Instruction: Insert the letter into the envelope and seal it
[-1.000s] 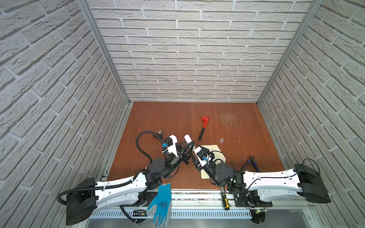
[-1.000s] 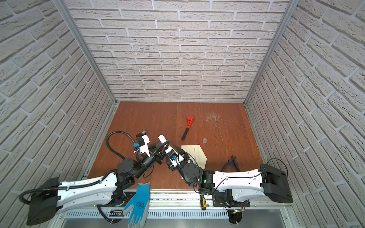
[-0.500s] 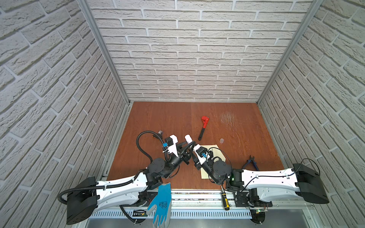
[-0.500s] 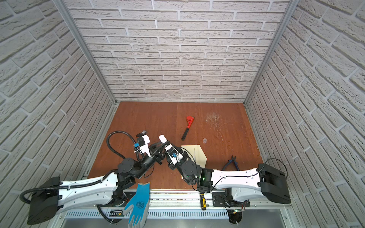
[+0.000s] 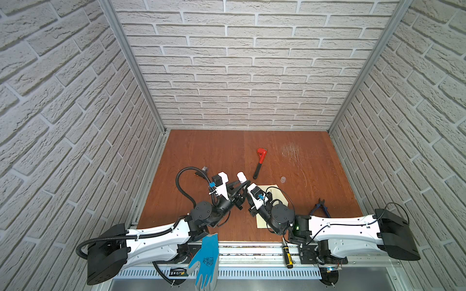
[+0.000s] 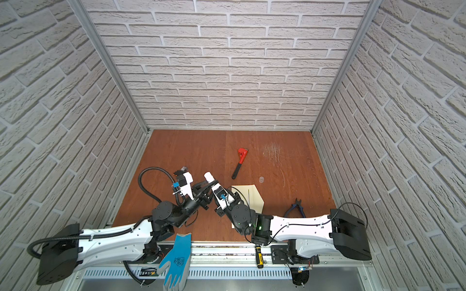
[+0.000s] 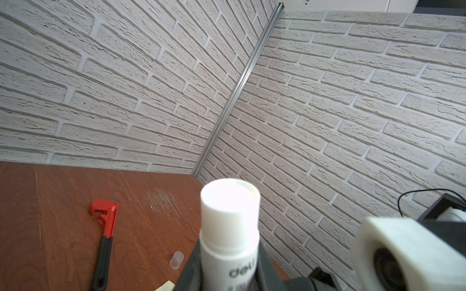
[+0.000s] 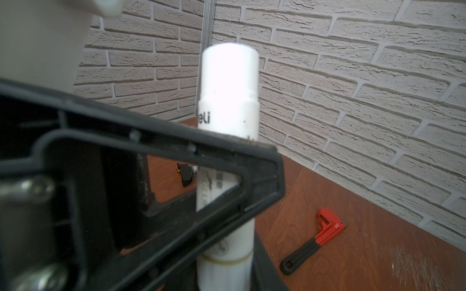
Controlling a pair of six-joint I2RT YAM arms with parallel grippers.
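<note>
Since last frame right gripper [image 8: 227,273] closed in, jaws narrowed onto glue stick's [image 8: 229,83] lower end. As before, left gripper [image 7: 227,274] clamps it nearer the cap.

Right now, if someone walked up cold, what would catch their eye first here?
The left end effector and right end effector meet at the front middle of the brown wooden table, both clasping one white cylindrical glue stick. Behind them lies a red pipe wrench with a black handle; a blue work glove hangs over the front metal rail. The pale cream paper envelope lies beneath the right arm.
</note>
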